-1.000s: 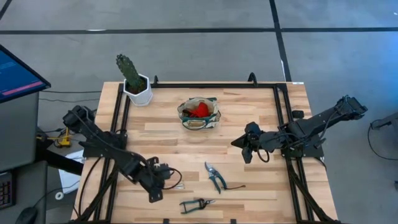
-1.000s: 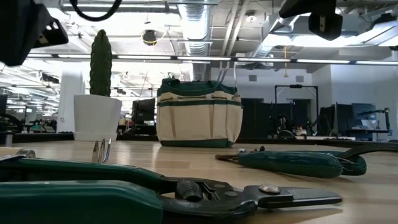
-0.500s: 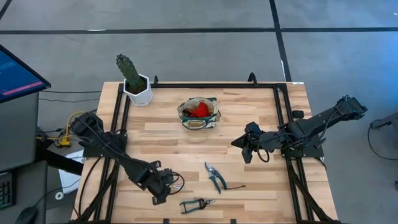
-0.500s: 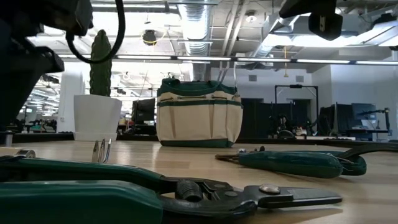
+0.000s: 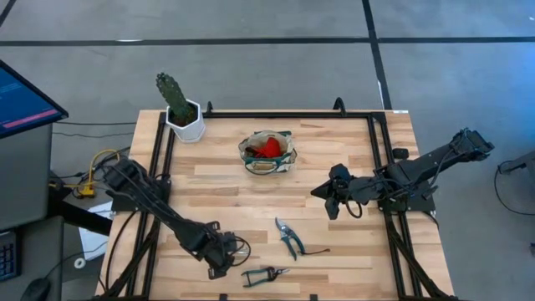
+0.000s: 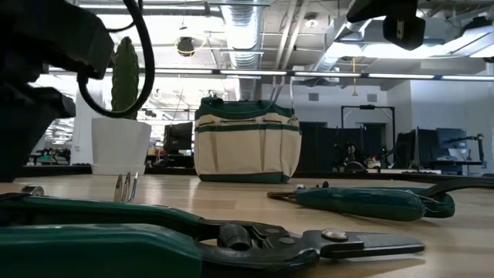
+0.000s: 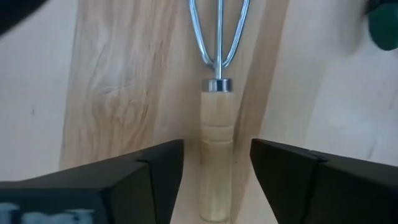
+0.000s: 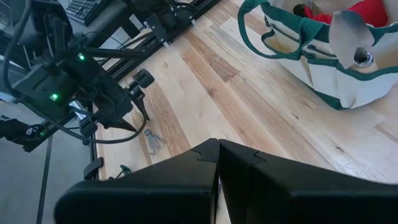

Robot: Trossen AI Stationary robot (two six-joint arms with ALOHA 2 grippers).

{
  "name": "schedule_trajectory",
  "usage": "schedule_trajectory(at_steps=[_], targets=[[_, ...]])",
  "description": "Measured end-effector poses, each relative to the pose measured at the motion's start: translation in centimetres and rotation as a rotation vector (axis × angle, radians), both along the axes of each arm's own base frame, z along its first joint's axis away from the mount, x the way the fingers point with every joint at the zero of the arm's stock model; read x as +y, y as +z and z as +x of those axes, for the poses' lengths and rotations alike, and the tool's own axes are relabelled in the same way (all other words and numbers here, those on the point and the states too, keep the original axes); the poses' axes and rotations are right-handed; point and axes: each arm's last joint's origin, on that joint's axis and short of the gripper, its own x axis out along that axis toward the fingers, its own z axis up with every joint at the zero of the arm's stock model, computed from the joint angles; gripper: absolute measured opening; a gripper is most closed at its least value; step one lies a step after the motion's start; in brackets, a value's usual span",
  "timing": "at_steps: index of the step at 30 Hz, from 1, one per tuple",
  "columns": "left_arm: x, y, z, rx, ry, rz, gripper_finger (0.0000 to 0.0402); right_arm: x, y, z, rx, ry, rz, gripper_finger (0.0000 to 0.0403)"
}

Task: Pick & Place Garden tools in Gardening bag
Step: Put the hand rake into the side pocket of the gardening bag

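Left end effector wide, straddling the small rake handle on the bench; we judge: descend centred, close mid-handle; right end effector waits closed.

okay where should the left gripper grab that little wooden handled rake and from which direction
Grip the small rake on its wooden handle, just behind the metal collar. It lies flat on the table, so come straight down from above. The left gripper already has an open finger on each side of the handle.
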Motion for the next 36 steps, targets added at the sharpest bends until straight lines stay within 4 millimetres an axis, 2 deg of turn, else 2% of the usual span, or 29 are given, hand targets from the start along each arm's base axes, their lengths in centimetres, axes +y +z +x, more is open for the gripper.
schedule_trajectory(at_steps=[6, 14, 36], targets=[[-0.06, -0.63, 0.18, -0.014, 0.016, 0.04, 0.0186, 0.0, 0.0, -0.01, 0.001, 0.0, -0.001, 0.0], [-0.02, -0.72, 0.24, -0.027, 0.023, 0.056, 0.0168, 0.0, 0.0, 0.0, 0.001, 0.0, -0.001, 0.0], [0.07, -0.82, 0.32, -0.039, 0.029, 0.072, 0.0049, 0.01, 0.03, 0.01, -0.002, 0.0, 0.001, 0.0]])
